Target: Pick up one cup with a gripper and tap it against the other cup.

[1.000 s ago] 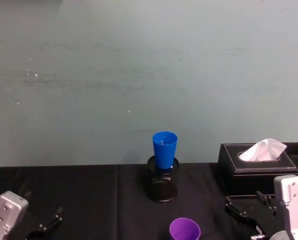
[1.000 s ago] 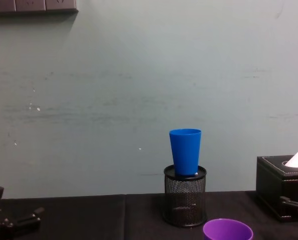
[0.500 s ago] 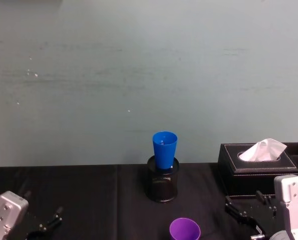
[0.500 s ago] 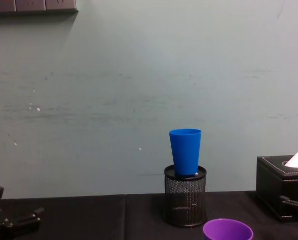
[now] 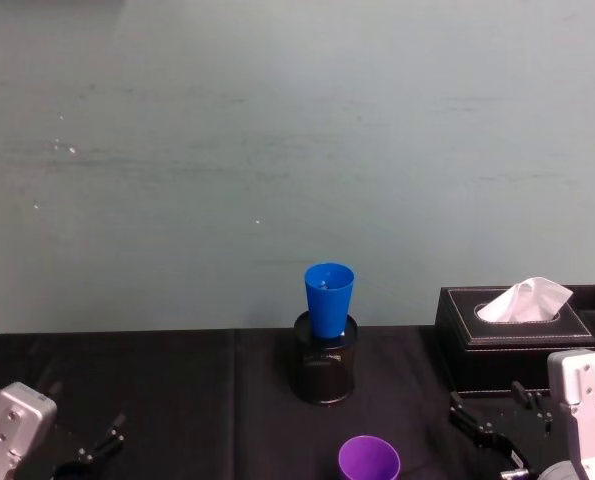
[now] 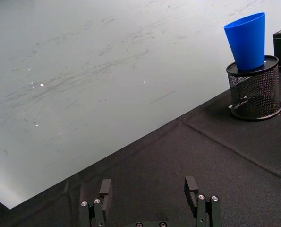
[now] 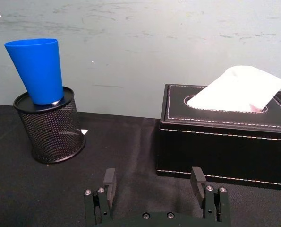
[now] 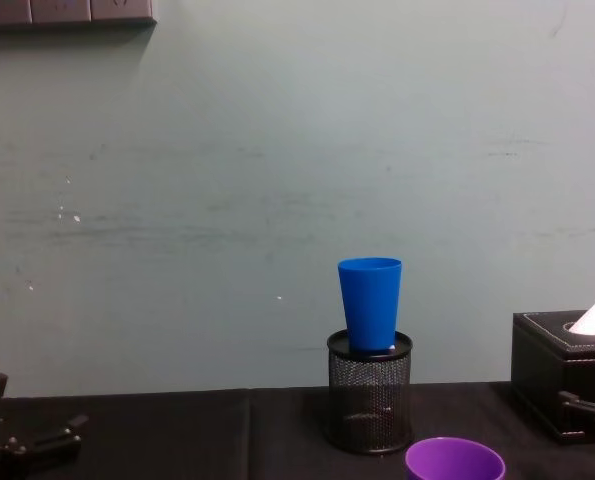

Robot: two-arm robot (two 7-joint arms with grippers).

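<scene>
The purple cup (image 5: pixel 369 460) stands upright at the table's front centre, its rim also low in the chest view (image 8: pixel 455 461). Behind it, the blue cup (image 5: pixel 329 298) sits upright on the upturned base of a black wire-mesh pen holder (image 5: pixel 325 372). My left gripper (image 5: pixel 85 435) rests low at the front left, open with nothing between its fingers (image 6: pixel 105 188). At the front right, before the tissue box, my right gripper (image 5: pixel 487 408) is likewise open, its fingers (image 7: pixel 110 181) empty. Both grippers are apart from the cups. Both wrist views look toward the blue cup (image 7: pixel 36 70) (image 6: pixel 246 39).
A black tissue box (image 5: pixel 522 338) with a white tissue sticking out stands at the right, close behind my right gripper. A pale green wall (image 5: pixel 277 150) backs the table. Black cloth (image 5: pixel 177 400) covers the table between my left gripper and the pen holder.
My left gripper has stayed in place at the front left. The cups, the pen holder and the right arm have not moved.
</scene>
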